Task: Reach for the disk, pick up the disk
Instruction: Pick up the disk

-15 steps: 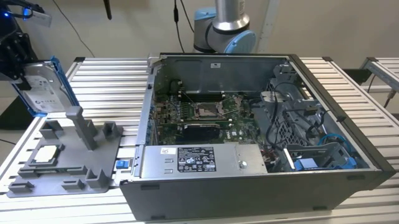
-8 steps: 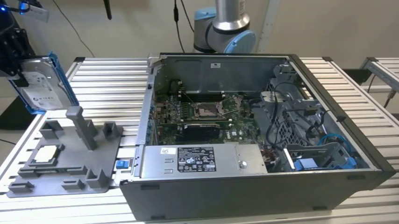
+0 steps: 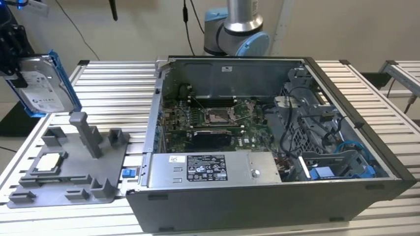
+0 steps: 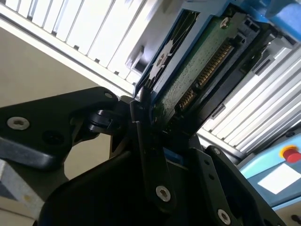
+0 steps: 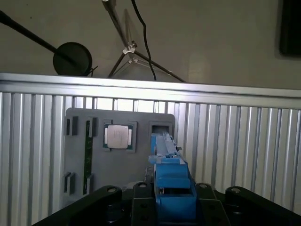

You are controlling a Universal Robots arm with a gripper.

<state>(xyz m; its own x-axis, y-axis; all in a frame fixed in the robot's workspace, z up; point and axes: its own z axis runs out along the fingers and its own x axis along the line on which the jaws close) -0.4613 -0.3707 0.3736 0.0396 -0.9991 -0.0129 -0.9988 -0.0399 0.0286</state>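
Gripper (image 4: 157,132) clenched on disk (image 3: 43,86) edge, high over table (image 3: 111,83) left edge. Thin grip: disk may pivot, drop onto fixture (image 3: 72,167).

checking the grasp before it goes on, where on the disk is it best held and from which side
Near one end, across its thin dimension, coming from above, as the gripper has it: the disk hangs upright on edge. In the second wrist view its bare circuit board and connector show, so fingers are probably best kept off those.
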